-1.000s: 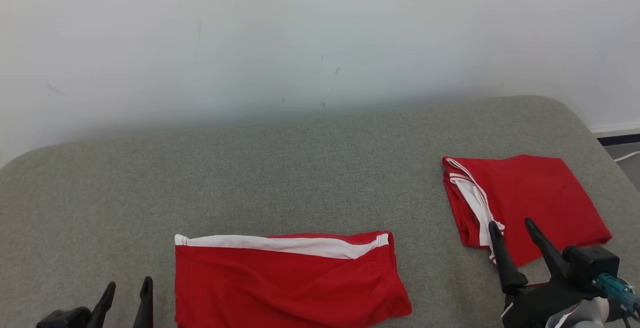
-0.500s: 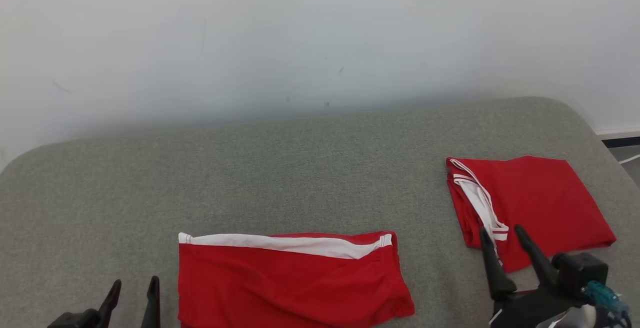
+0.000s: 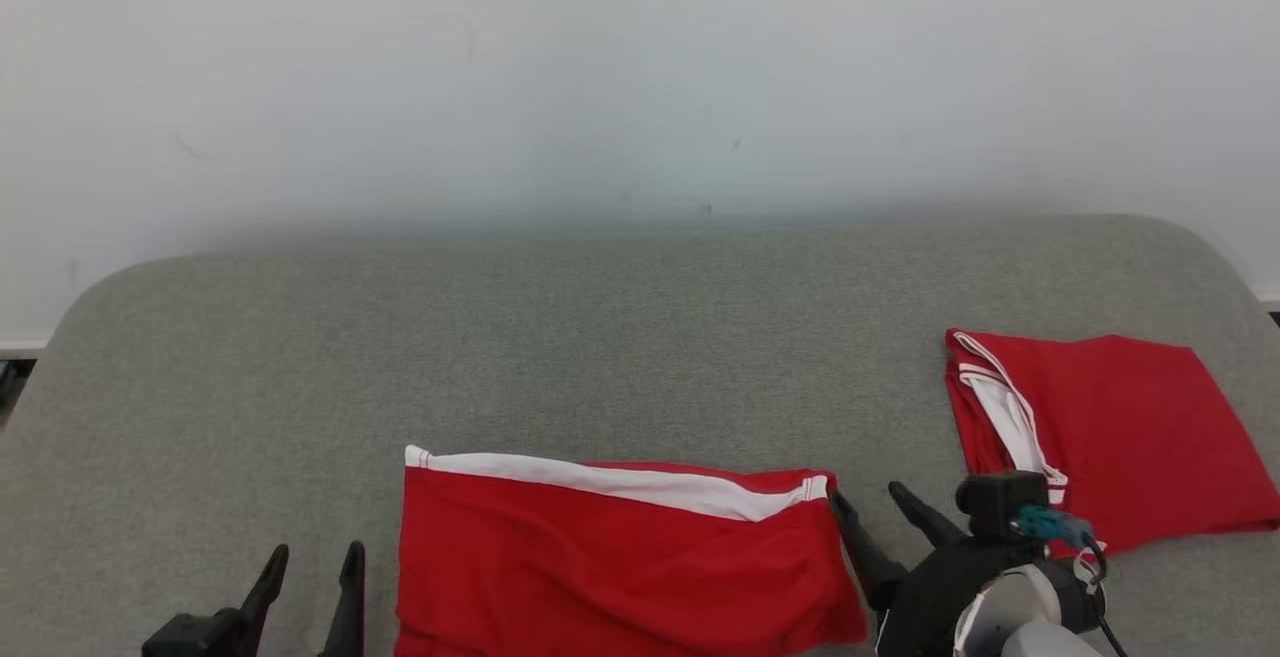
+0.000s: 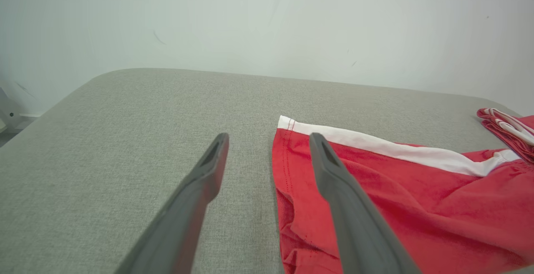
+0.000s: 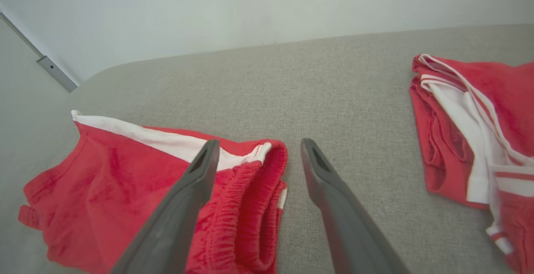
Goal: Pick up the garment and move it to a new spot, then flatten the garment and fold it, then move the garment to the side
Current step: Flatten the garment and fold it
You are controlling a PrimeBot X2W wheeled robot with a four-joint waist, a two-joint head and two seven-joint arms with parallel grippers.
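Left gripper (image 3: 316,549): fingers spread, empty, just left of the garment (image 3: 620,567). In the left wrist view the gripper (image 4: 269,137) straddles the garment's (image 4: 417,199) left hem; contact cannot be told.

Right gripper (image 3: 866,494): fingers spread, empty, just right of the garment. In the right wrist view the gripper (image 5: 259,142) has one finger over the garment's (image 5: 104,174) gathered end and the other over bare cushion (image 5: 354,99).

Garment: red, with a white band (image 3: 620,482) along its far edge. It lies flat on the grey cushion (image 3: 600,337), between the grippers.

Folded pile (image 3: 1130,437): red and white, right of and beyond the garment, well apart.

Wall (image 3: 600,67): white, beyond the garment, behind the cushion.
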